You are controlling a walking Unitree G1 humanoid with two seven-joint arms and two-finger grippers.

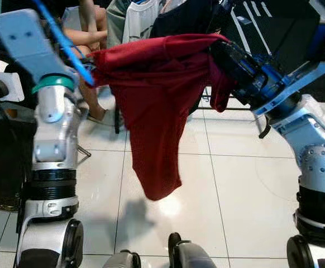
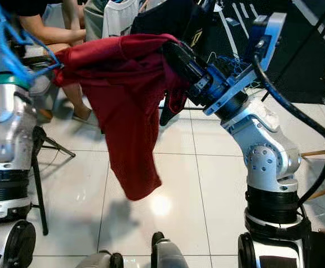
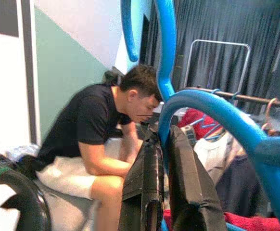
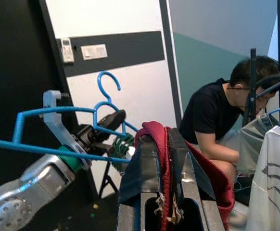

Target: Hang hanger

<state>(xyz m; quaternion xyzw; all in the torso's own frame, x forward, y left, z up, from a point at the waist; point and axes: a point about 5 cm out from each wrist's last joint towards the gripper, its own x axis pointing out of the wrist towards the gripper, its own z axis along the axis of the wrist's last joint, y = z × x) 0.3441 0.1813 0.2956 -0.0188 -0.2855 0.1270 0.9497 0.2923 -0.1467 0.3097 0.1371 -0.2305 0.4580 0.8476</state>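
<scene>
A blue plastic hanger (image 3: 203, 107) sits between the black fingers (image 3: 142, 185) of my left gripper (image 3: 165, 135), which is shut on it just below the hook. The same hanger (image 4: 58, 126) appears in the right wrist view, held up at my left. A red shirt (image 1: 151, 111) hangs between my two arms, its lower part dangling over the floor. One upper corner meets the hanger's arm (image 1: 76, 56); the other is pinched in my right gripper (image 4: 160, 140), which is shut on the red cloth. My right gripper (image 2: 176, 56) is raised at chest height on the right.
A clothes rail (image 3: 229, 95) with several hung garments stands just ahead, among them a white shirt (image 1: 140, 19) and a dark one (image 1: 179, 17). A person (image 4: 212, 115) sits beside the rack on my left. A black stand (image 2: 39, 156) is at my left on the tiled floor (image 1: 235, 190).
</scene>
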